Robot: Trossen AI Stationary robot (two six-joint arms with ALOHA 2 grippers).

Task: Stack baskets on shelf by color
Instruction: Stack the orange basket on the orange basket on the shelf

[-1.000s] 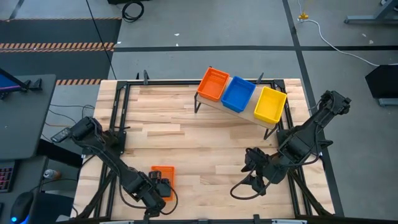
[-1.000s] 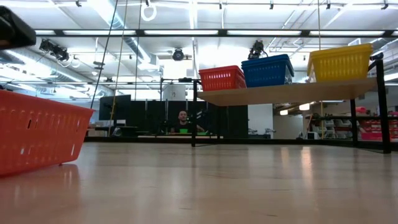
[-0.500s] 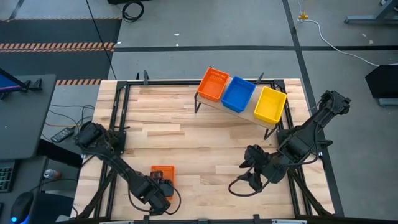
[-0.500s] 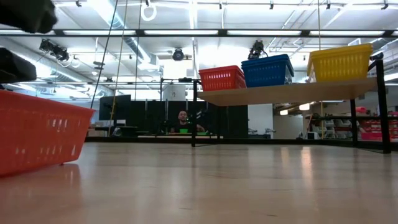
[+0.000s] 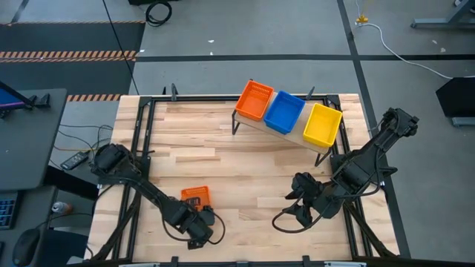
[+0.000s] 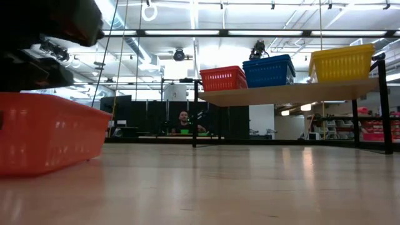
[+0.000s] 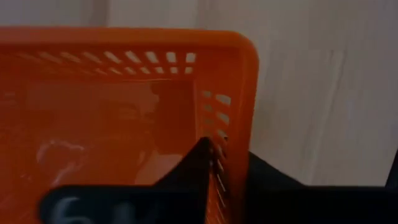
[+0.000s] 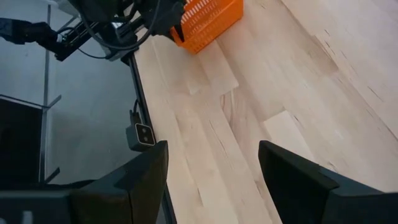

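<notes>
One orange basket (image 5: 195, 196) rests by its bottom on the table (image 5: 245, 170) near the front left; the low view also shows this basket (image 6: 50, 137). My left gripper (image 5: 199, 225) stands at its near side, pointing steeply down and shut on one wall. On the shelf (image 5: 298, 136) at the far right sit an orange basket (image 5: 254, 100), a blue basket (image 5: 285, 113) and a yellow basket (image 5: 322, 124) side by side. My right gripper (image 5: 295, 208) hangs open above the table's near right part, with nothing between its fingers (image 8: 211, 168). My left gripper pinches one side wall of the orange basket (image 7: 221, 163) between its two fingers, one finger (image 7: 194, 167) inside the basket and one outside. The fingers come from above, slanting in from the near side. The basket sits level with its bottom on the table.
Black frame rails (image 5: 141, 148) run along the table's left and right edges. The shelf's thin black legs (image 6: 194, 119) stand on the far part of the table. A person (image 6: 183, 119) sits in the room beyond.
My left gripper has come down and moved toward the table's far edge, over the orange basket's wall, and has shut on it. The basket has shifted a little on the table and now sits level.
</notes>
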